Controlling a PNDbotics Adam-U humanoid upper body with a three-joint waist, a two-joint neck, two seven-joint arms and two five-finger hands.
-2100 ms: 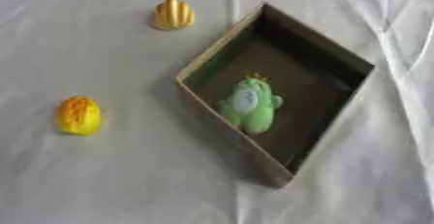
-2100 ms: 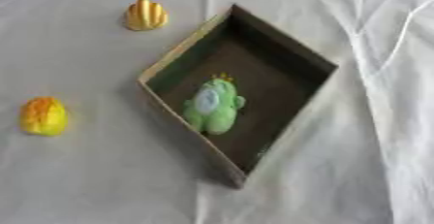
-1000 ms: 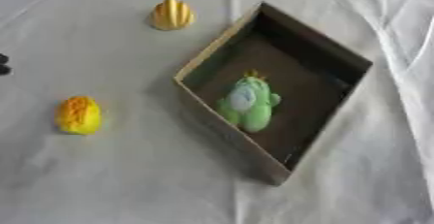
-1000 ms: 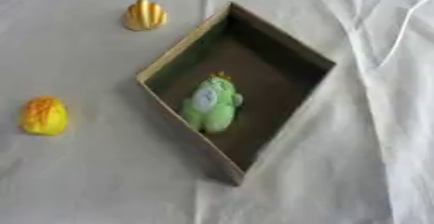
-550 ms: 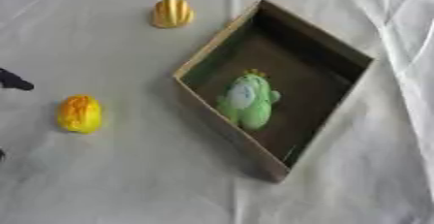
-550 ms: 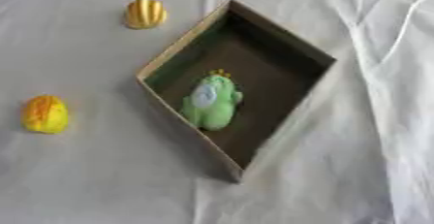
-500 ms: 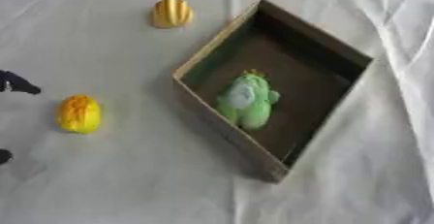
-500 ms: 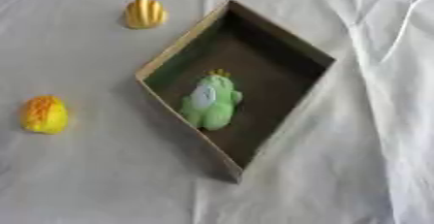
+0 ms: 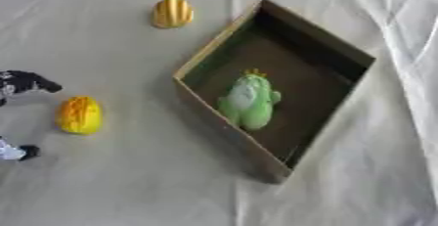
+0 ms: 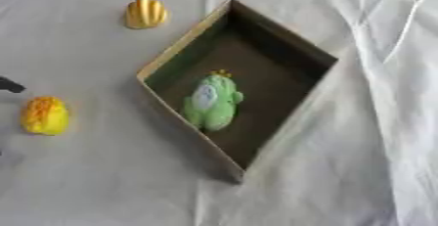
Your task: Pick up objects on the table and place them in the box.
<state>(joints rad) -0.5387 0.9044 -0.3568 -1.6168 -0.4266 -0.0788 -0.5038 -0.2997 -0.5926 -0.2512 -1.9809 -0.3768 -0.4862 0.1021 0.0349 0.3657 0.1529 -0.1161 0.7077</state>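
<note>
Left eye view: the left hand (image 9: 19,84) enters at the tabletop's left edge, its fingertips spread apart around the orange-yellow toy (image 9: 79,115), touching nothing. The cardboard box (image 9: 224,123) sits diagonally mid-table, holding a green plush toy (image 9: 250,101). A yellow ridged toy (image 9: 173,11) lies near the far edge.

Right eye view: only one dark fingertip of that hand shows. Bare cloth (image 10: 111,181) lies open along the near edge.

A toy (image 9: 249,101) lies in the box (image 9: 340,49); 2 objects (image 9: 79,115) lie left of it.
</note>
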